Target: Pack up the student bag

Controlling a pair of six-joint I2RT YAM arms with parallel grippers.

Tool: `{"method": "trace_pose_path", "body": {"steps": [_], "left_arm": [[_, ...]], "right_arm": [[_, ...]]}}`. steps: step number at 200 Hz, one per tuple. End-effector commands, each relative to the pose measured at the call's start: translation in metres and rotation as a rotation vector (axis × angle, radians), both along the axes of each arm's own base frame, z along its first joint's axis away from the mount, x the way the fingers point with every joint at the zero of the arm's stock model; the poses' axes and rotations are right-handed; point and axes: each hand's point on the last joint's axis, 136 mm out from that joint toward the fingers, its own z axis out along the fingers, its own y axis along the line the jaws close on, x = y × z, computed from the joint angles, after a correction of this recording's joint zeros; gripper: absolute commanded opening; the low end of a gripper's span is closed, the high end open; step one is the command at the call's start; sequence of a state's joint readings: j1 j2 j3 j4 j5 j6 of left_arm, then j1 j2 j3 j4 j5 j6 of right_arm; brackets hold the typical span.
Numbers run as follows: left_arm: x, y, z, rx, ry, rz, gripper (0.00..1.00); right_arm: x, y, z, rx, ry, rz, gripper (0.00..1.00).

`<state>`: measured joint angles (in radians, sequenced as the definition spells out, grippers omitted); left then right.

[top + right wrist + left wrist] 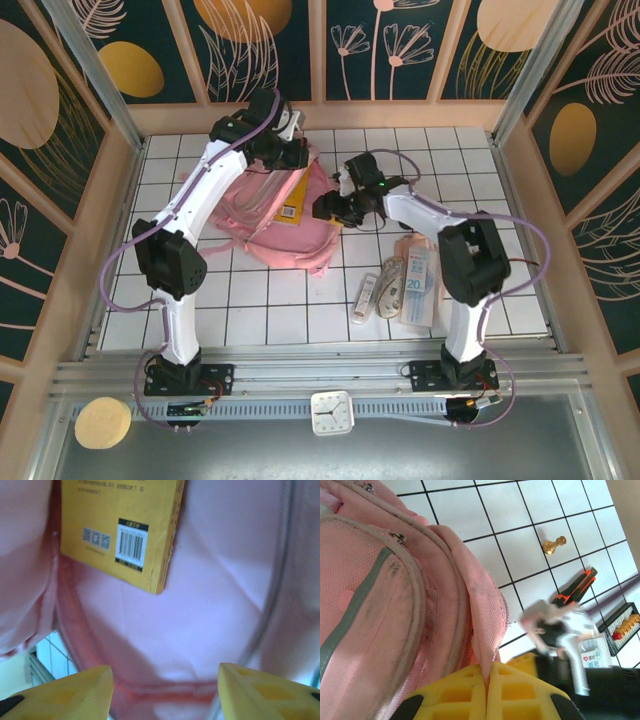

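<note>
Packing looks barely under way. The student bag (290, 245) lies on its side at the far middle of the tiled table (260, 310), mouth held open, and a yellow book (293, 200) sits at the opening, its barcoded corner against the pink lining. The left gripper (487, 675) is pinched tight on the fabric rim of the bag, holding it up; the right gripper (165, 687) hangs just before the opening with its fingers spread wide and nothing between them. A clear pouch (416, 285) and loose stationery (370, 297) lie well apart from the bag near the right arm's base, not yet packed. How deep the book sits I cannot tell, and what else is inside is hidden by folds — a small gold piece (554, 544) beyond is a chess pawn
</note>
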<state>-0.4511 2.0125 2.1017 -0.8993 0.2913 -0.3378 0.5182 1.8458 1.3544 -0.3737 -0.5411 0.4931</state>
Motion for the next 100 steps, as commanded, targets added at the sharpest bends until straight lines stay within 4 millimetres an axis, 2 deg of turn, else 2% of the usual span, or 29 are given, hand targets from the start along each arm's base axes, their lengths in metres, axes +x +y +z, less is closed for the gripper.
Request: {"method": "trace_pose_path", "body": {"steps": [1,15,53,64,72,77,80,83,94,96,100], "left_arm": [[0.008,-0.014,-0.007,-0.062,-0.013,-0.006,0.12],[0.004,-0.016,-0.012,-0.081,-0.009,-0.011,0.32],[-0.009,-0.008,-0.013,-0.075,-0.009,-0.004,0.51],[-0.015,-0.002,-0.011,-0.062,-0.017,0.008,0.6],[-0.02,0.005,-0.009,-0.049,-0.028,0.023,0.71],[-0.024,0.01,-0.009,-0.037,-0.035,0.033,0.82],[-0.027,0.013,-0.009,-0.028,-0.038,0.041,0.93],[-0.03,0.017,-0.01,-0.019,-0.04,0.048,0.98],[-0.04,0.035,-0.015,0.026,-0.051,0.096,0.99],[-0.042,0.039,-0.023,0.044,-0.039,0.108,0.99],[-0.049,0.048,-0.018,0.057,-0.053,0.132,0.99]], "right_arm": [[-0.012,-0.016,0.019,0.094,0.005,0.002,0.59],[-0.017,-0.022,0.019,0.112,0.021,0.001,0.59],[-0.033,-0.005,0.024,0.199,0.087,0.052,0.6],[-0.032,-0.001,0.022,0.224,0.111,0.046,0.6],[-0.031,0.001,0.018,0.228,0.132,0.04,0.6],[-0.03,0.001,0.013,0.223,0.147,0.035,0.6],[-0.03,0.002,0.011,0.216,0.153,0.034,0.6],[-0.03,0.002,0.008,0.21,0.161,0.033,0.6],[-0.029,0.003,0.004,0.189,0.165,0.033,0.6],[-0.029,0.003,0.004,0.184,0.167,0.032,0.6],[-0.029,0.003,0.003,0.177,0.17,0.029,0.6]]}}
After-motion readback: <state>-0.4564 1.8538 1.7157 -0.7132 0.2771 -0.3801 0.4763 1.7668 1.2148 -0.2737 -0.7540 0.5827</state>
